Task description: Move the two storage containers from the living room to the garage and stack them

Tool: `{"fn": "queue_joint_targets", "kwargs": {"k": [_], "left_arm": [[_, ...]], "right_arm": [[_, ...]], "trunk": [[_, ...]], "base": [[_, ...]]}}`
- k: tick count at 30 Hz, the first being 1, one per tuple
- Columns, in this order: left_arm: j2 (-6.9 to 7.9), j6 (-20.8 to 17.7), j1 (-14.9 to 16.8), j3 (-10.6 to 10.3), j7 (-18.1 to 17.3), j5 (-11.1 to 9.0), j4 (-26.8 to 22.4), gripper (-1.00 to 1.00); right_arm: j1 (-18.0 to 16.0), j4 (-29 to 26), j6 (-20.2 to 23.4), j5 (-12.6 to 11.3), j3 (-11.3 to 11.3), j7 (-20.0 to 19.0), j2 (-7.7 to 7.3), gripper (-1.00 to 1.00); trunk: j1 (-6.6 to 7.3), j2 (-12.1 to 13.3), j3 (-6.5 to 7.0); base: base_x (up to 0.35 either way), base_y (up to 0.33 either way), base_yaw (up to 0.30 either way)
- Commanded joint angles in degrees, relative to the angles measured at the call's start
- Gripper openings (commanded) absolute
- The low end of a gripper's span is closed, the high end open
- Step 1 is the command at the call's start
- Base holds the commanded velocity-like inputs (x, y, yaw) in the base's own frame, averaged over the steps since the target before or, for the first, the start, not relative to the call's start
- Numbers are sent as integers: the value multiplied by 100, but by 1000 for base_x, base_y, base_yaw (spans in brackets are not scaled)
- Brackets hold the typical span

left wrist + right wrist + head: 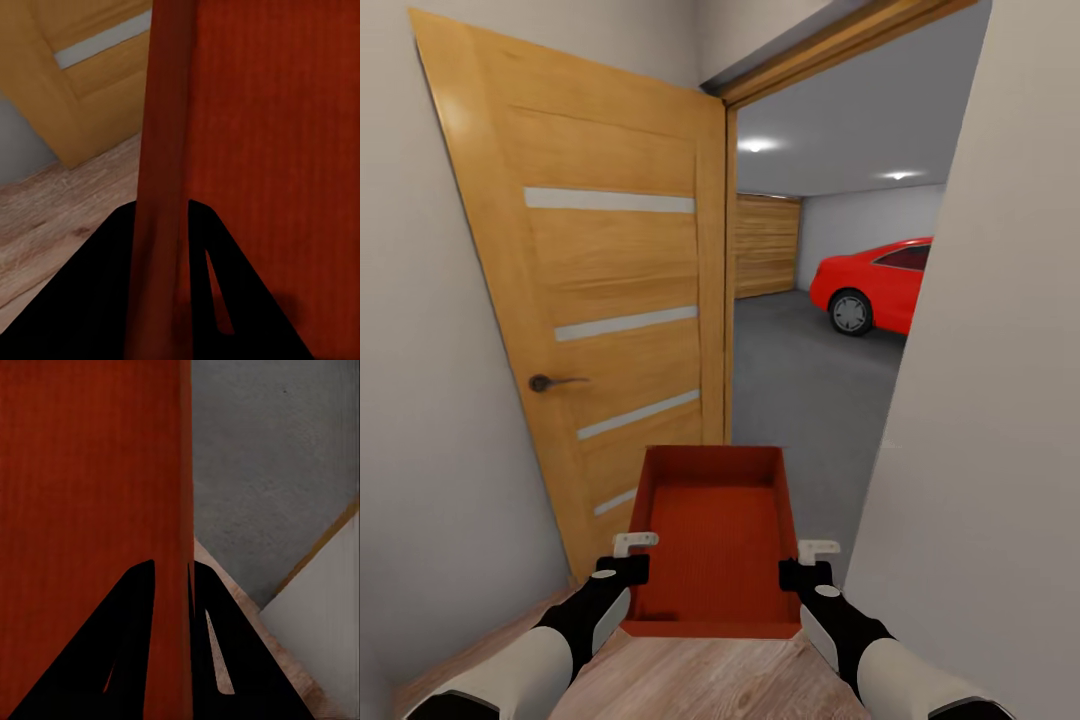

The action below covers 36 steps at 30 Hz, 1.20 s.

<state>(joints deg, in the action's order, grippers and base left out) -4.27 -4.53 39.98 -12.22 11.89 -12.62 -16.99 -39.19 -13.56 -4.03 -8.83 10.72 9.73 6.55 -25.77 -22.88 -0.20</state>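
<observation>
The storage container (pixel 715 540), an orange-red lidless bin with low straight walls and a finely ribbed bottom, hangs in the air in front of the robot, carried level between both arms at the threshold of the garage. The left gripper (pixel 622 570) pinches the bin's left wall and the right gripper (pixel 807 573) its right wall; each wrist view shows a thin red wall running between two dark fingers (pixel 97 300), so both hold narrow, clamped on the rim. The step in hand looks like the carry of one bin toward the garage; the next move probably calls for driving straight through the doorway, keeping the bin clear of the frame, then lowering it onto the concrete. Beneath the arms lies light wood plank flooring (pixel 700 680), matte and grained. To the left stands the open door (pixel 610 300), warm wood with pale horizontal strips and a dark lever handle (pixel 550 382). Beyond, the floor (pixel 800 390) is dark grey, faintly mottled, and a glossy red car (pixel 875 285) is parked by a plank-clad wall (pixel 765 245).
</observation>
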Motion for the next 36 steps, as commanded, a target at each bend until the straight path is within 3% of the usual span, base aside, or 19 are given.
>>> {"fn": "queue_joint_targets", "kwargs": {"k": [1, 7, 17, 36], "left_arm": [[-2, -33, 1, 106, 50, 31, -125, -100], [0, -35, 1, 106, 49, 31, -123, -100], [4, -39, 1, 106, 43, 28, -120, -100], [4, -40, 1, 106, 42, -4, -120, -100]], "right_arm": [[0, 20, -28, -124, 9, -24, 6, -100], [0, 20, -27, -120, 9, -24, 5, -100], [0, 18, -32, -119, 9, -24, 5, -100], [0, 18, -80, -119, 9, -26, 0, -100]], "trunk": [[-2, -5, -3], [-2, -5, -3], [-2, -5, -3], [-2, -5, -3]], "base": [[1, 1, -285], [68, 0, -285], [296, 16, -270], [314, 156, -37]]}}
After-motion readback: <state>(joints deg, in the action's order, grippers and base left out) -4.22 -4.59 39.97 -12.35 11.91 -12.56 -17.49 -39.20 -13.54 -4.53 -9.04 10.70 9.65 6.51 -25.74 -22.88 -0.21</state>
